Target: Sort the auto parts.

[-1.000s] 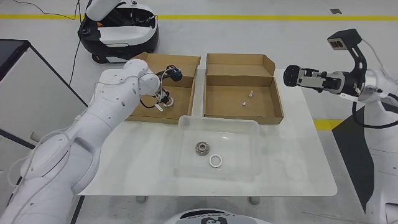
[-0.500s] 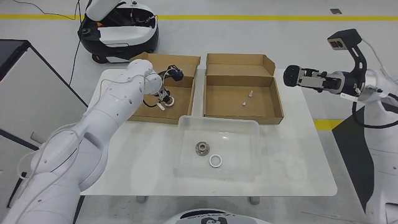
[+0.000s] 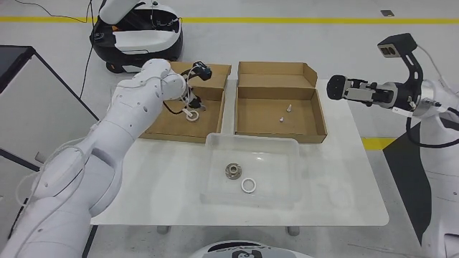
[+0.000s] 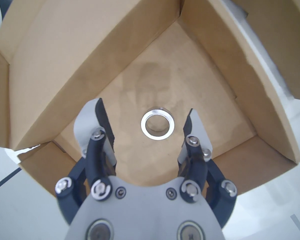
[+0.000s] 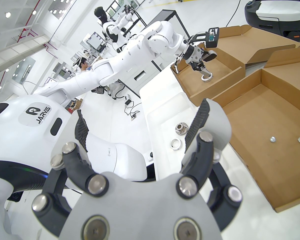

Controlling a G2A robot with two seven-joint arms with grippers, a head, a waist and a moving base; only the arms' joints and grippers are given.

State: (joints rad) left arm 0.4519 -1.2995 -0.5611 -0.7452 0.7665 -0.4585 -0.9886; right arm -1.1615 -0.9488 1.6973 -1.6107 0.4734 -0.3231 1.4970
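A silver ring [image 4: 157, 125] lies flat on the floor of the left cardboard box [image 3: 161, 125]. My left gripper [image 4: 145, 106] hangs open just above it, a finger on either side and neither touching; in the top view the left gripper [image 3: 192, 104] is over the ring [image 3: 191, 115]. The clear plastic tray [image 3: 287, 150] at the table's front holds a flanged metal part [image 3: 232, 170] and a second ring [image 3: 249, 185]. Two small bolts [image 3: 288, 106] [image 3: 281, 120] lie in the right box [image 3: 315, 122]. My right gripper [image 3: 333, 87] is held open beyond the table's right side, holding nothing.
The two open cardboard boxes sit side by side at the table's back, their flaps raised. In the right wrist view, the tray's flanged part [image 5: 181, 128] and ring [image 5: 176, 144] lie near its rim. A wheeled robot base [image 3: 136, 39] stands on the floor behind.
My left gripper has lifted up and slightly toward the back of the left box, leaving the ring on the box floor. The right arm has not moved.
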